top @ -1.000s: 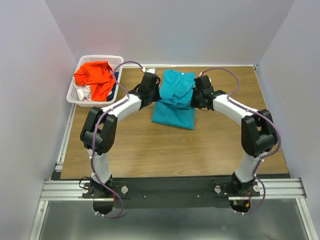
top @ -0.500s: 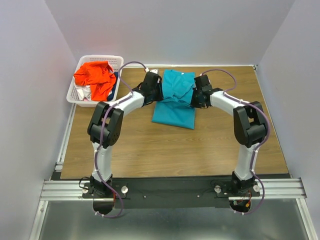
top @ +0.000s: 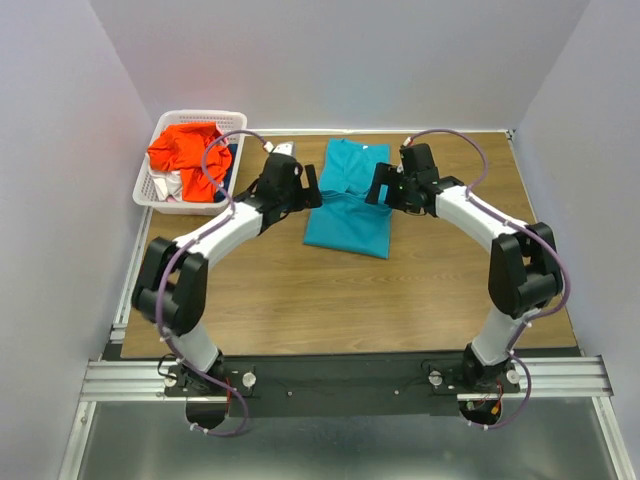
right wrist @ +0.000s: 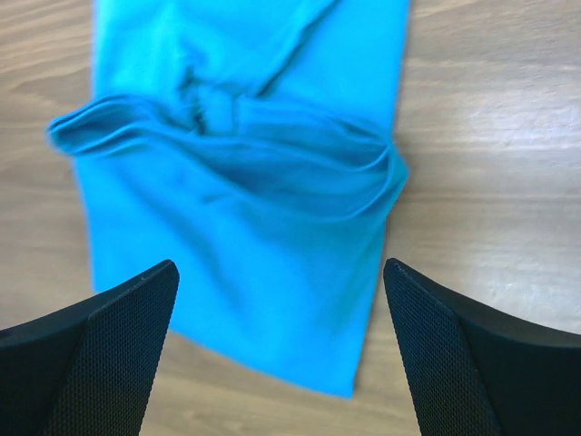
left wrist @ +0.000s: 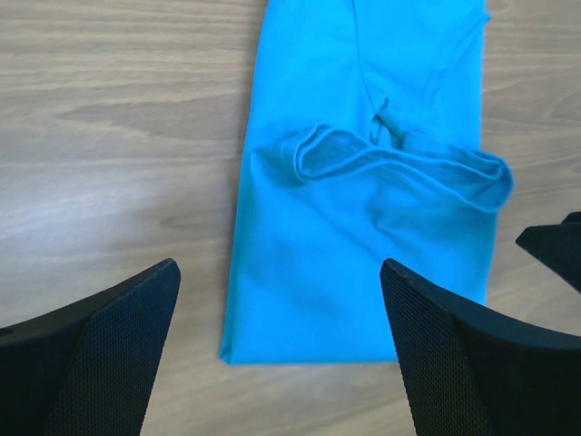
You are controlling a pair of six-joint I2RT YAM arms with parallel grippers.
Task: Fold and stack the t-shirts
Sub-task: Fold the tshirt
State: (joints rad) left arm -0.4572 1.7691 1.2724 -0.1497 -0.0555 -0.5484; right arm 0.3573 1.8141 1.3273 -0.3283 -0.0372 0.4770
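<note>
Only overhead, the orange-red t-shirt in the white basket.

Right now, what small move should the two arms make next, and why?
Probably draw the left gripper away to the left and toward the front, off the teal t-shirt, and move the right gripper, both open and empty, left over the t-shirt: the fold there looks loose and puffed.
</note>
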